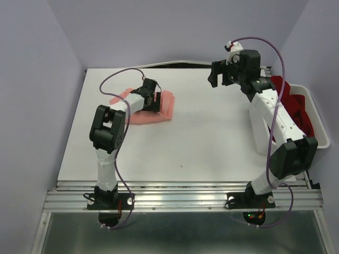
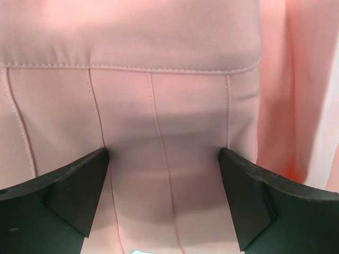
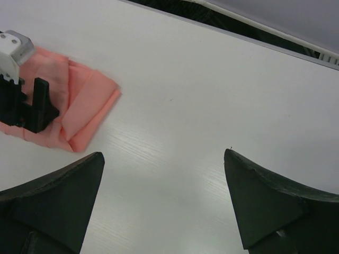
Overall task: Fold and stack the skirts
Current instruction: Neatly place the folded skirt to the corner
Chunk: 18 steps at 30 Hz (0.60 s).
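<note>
- Sliding with jaws wide, the left gripper (image 2: 164, 156) is down on the salmon-pink skirt (image 2: 169, 100), far from the white bin (image 1: 320, 132).
- The right gripper (image 3: 164, 159), also wide and empty, is nearer the bin.
- The deep red skirt (image 1: 304, 103) lies inside it.
- Soft, light cloth: better pinch the stitched band.

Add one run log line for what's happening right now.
left gripper open, down on pink skirt | right gripper open, empty, high above table | red skirt in white bin
</note>
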### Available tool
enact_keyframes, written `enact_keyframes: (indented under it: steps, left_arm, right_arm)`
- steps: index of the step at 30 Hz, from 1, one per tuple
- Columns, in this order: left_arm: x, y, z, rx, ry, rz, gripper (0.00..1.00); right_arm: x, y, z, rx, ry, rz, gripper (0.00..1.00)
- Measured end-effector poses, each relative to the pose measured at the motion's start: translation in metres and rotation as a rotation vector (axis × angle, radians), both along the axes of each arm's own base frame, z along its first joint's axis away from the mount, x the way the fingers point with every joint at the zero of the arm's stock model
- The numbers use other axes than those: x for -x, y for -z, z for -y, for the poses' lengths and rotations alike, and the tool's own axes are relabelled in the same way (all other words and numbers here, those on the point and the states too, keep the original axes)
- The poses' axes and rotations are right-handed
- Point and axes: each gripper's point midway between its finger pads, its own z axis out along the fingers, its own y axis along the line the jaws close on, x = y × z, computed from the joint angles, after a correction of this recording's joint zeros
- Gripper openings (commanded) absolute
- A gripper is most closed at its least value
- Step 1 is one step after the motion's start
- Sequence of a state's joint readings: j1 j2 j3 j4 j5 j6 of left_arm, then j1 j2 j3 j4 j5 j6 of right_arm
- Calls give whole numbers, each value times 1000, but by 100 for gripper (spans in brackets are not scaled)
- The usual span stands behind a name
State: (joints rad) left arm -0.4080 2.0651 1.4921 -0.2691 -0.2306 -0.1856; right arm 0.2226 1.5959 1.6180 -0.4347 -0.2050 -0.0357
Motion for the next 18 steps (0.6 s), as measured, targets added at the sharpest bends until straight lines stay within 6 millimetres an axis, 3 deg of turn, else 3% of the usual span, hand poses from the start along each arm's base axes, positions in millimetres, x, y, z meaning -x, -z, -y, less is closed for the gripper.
enact_keyframes:
  steps: [5, 9, 14, 18]
  left_arm:
    - [-30, -4, -70, -65, -5, -34, 98]
    - [-62, -4, -113, -92, 2, -37, 98]
    - [-110, -10, -148, -137, 43, -8, 98]
    - [-132, -14, -160, -169, 46, 15, 98]
  right_arm:
    - [5, 15, 6, 14, 14, -29, 100]
    - [8, 29, 8, 22, 21, -59, 100]
    - [11, 38, 11, 28, 27, -81, 100]
    - [11, 37, 12, 28, 29, -79, 100]
